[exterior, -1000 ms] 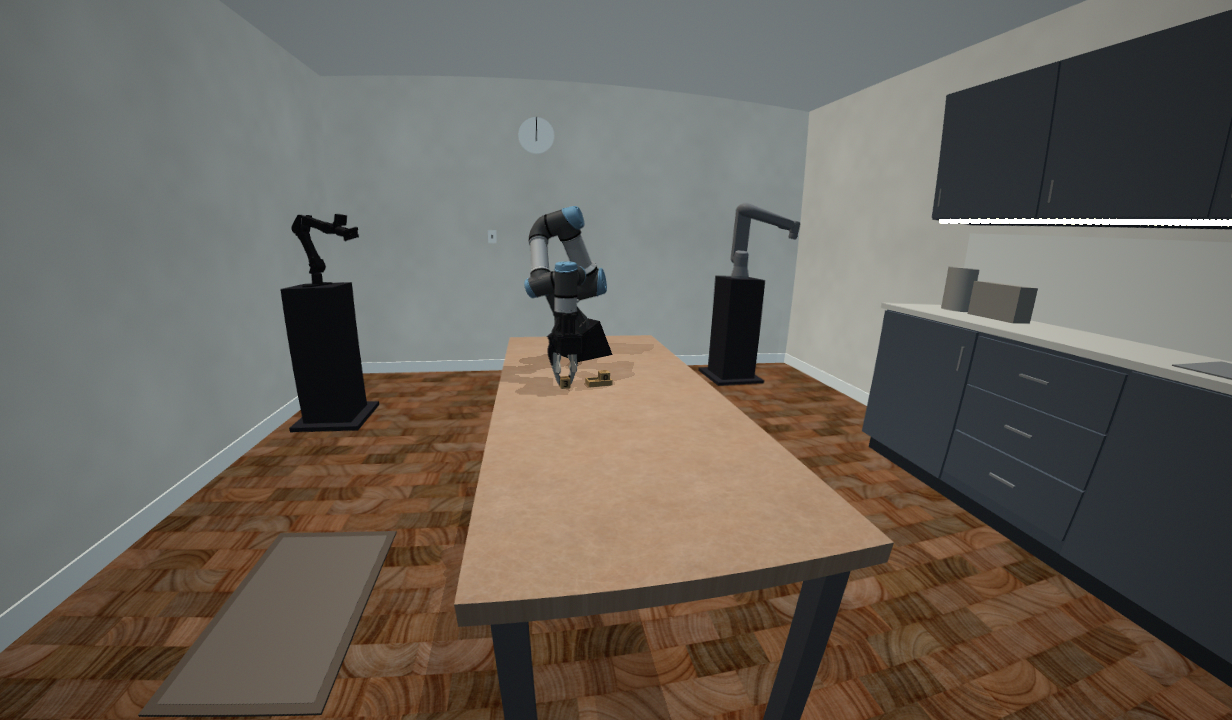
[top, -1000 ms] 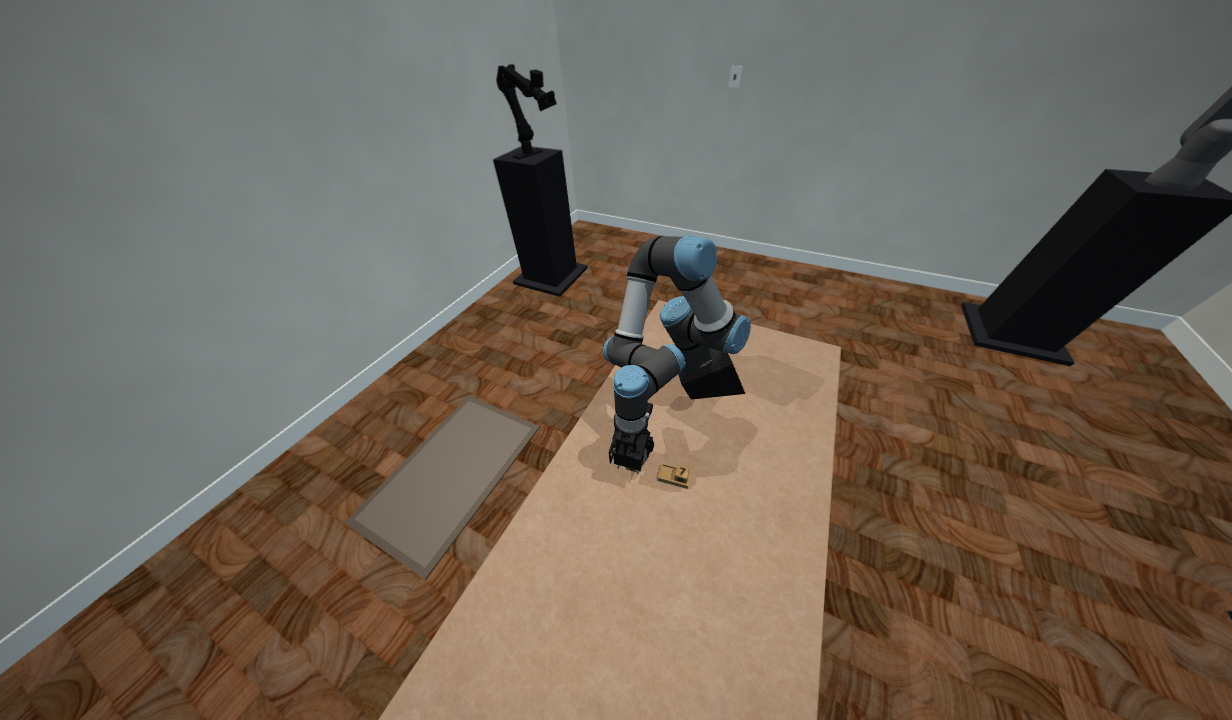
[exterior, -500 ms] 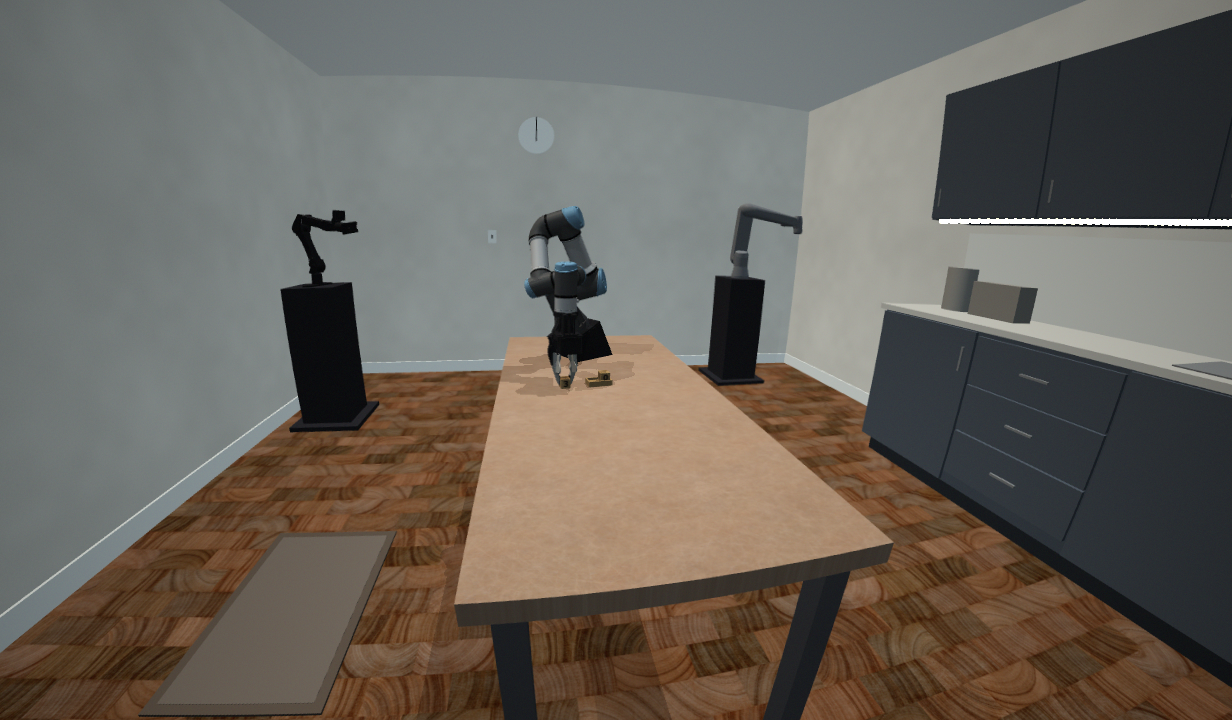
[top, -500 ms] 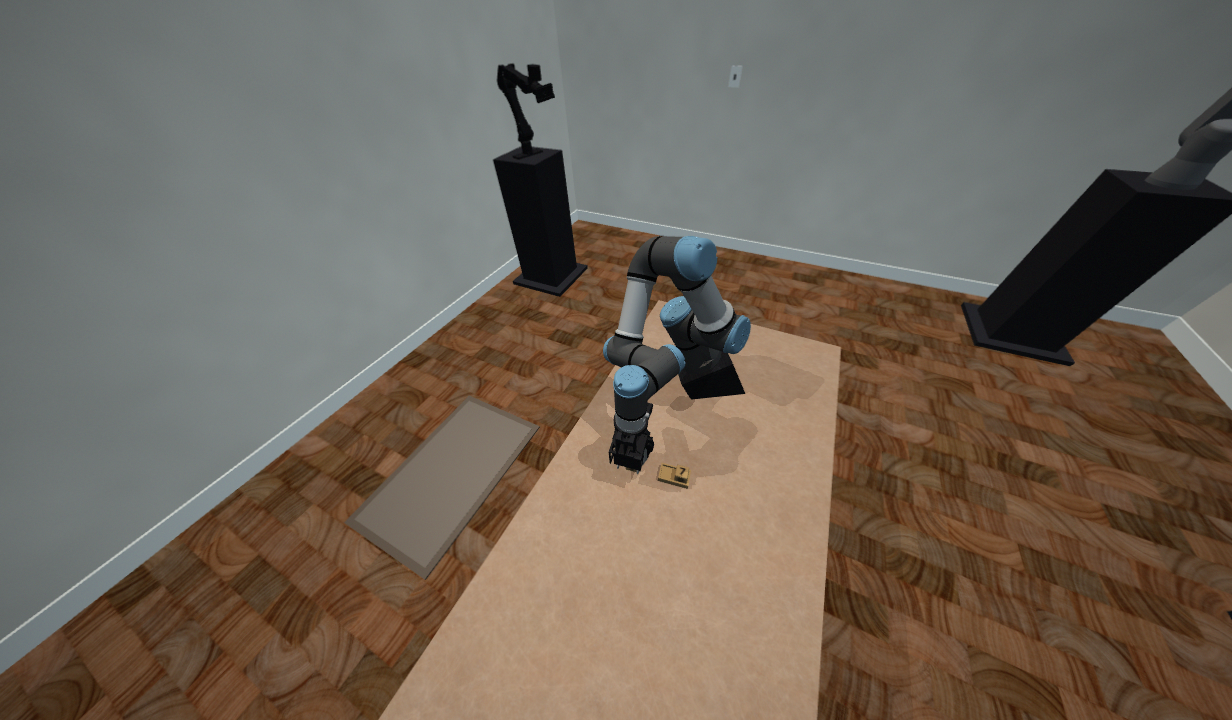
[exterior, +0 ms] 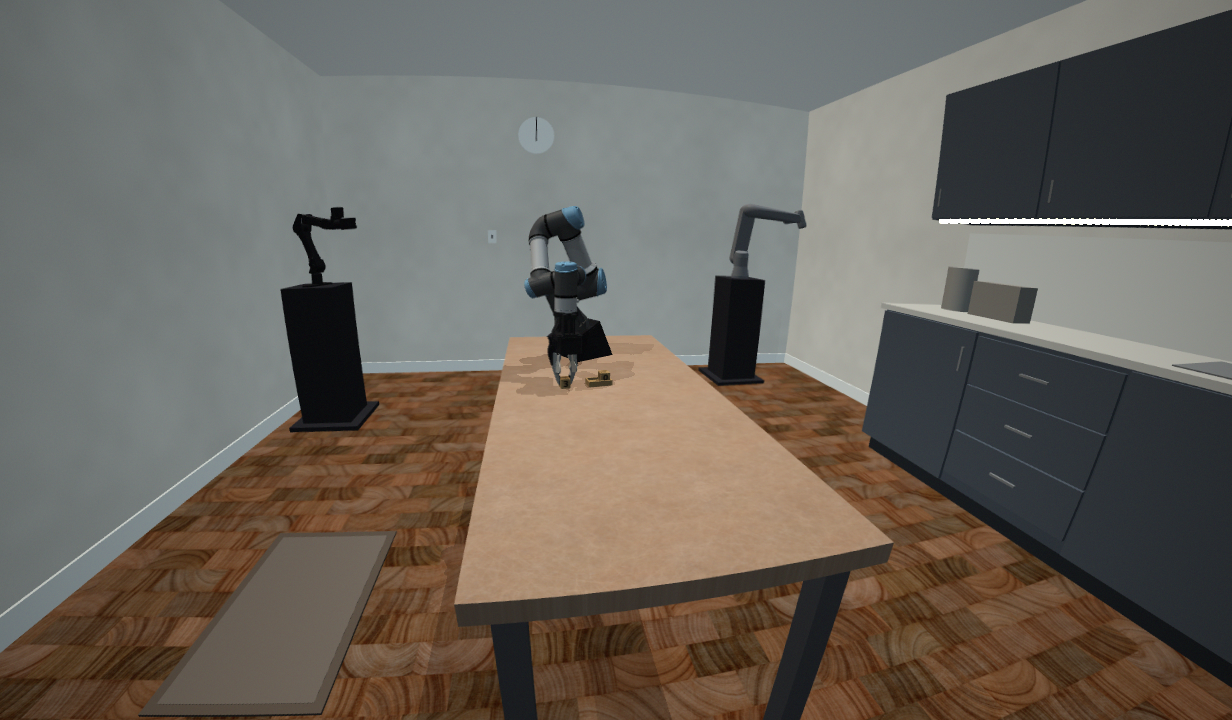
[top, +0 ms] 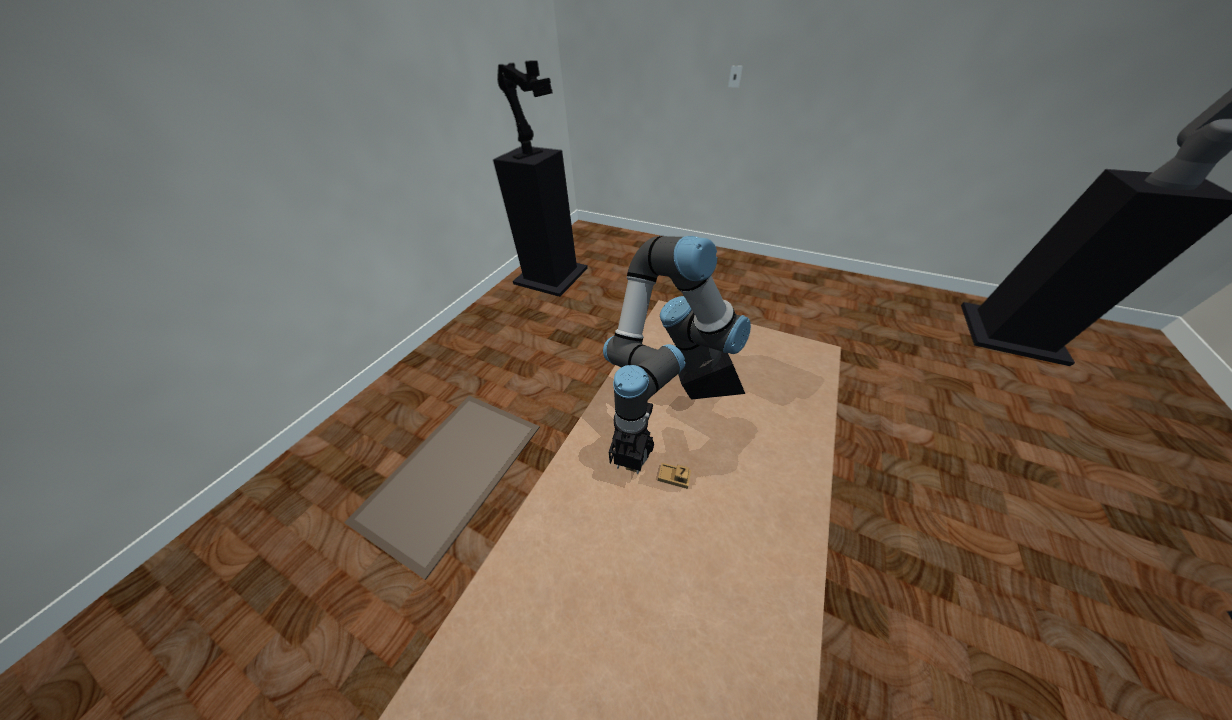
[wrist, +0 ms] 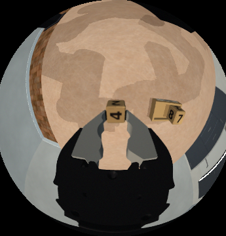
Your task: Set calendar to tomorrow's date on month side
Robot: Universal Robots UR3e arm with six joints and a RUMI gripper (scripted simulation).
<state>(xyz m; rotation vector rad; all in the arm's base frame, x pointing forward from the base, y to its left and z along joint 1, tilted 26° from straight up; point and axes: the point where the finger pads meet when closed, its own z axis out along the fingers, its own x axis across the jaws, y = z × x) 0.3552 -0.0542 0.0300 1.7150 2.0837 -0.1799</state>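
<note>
A wooden cube (wrist: 115, 112) is clamped between the fingertips of the gripper (wrist: 115, 117), a sideways 4 facing the wrist camera. The tray (wrist: 157, 109) with the other cube (wrist: 175, 115) is seen nearby on the table (exterior: 656, 483).

The robot arm (top: 672, 304) in the middle of the top view is wearing round light blue caps (top: 694, 257) on its joints. The joints are looking dark grey, and one long tube (top: 633, 307) between them is shining silver with a thin black ring. The arm is sitting on a black wedge-shaped block (top: 721, 383). At the bottom of the wrist view, the gripper (wrist: 115, 118) is showing a wide black body with small round screw holes, and two light grey fingers are getting thinner toward their tips.
</note>
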